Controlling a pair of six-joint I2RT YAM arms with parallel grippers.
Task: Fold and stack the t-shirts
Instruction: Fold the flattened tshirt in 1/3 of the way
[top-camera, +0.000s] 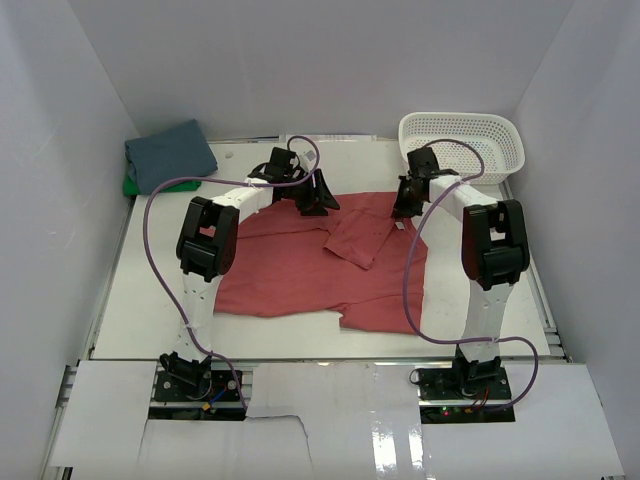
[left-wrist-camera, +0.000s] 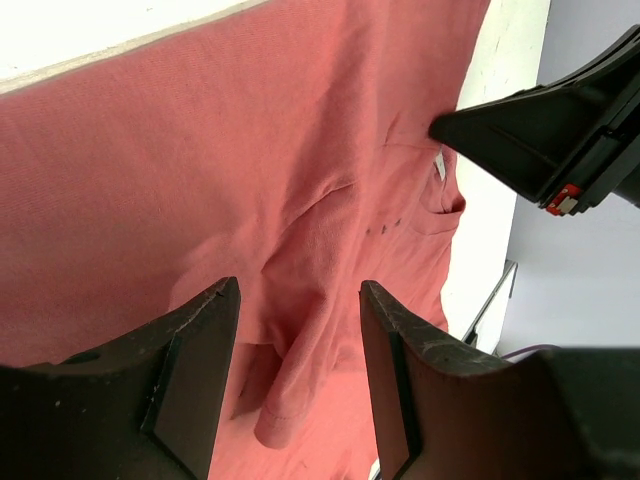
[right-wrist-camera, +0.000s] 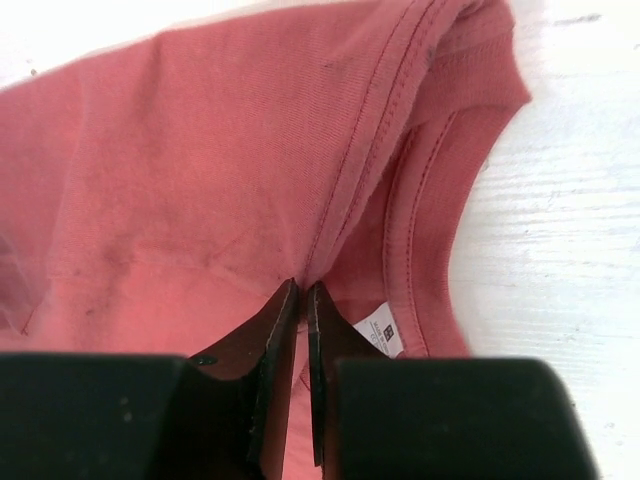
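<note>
- Surface (top-camera: 150, 300): white, all items are carried on it.
- Coral-red t-shirt (top-camera: 300, 285): spread across the centre of the top view, mostly flat, with one flap turned over near the middle.
- Handling, as judged: light, limp and not slippery, and no shape will be kept once lifted. It is best taken at two well-apart points on the collar and shoulder edge. A single pinch is likely to bunch it.
- White mesh basket (top-camera: 470, 140): upper right, not part of the job.
- Slate-blue t-shirt (top-camera: 170, 155): folded, upper left corner.
- Bright green t-shirt (top-camera: 130, 186): only a sliver is seen at the blue one's lower edge, apparently beneath it.
- Left jaws: parted wide, nothing held, poised over the red cloth near its top edge.
- Right jaws: pinched almost shut on a ridge of red cloth at the shoulder seam, just beside the collar.
- Neck label (right-wrist-camera: 380, 328): small, white, inside the collar, just right of the right jaws' tips.
</note>
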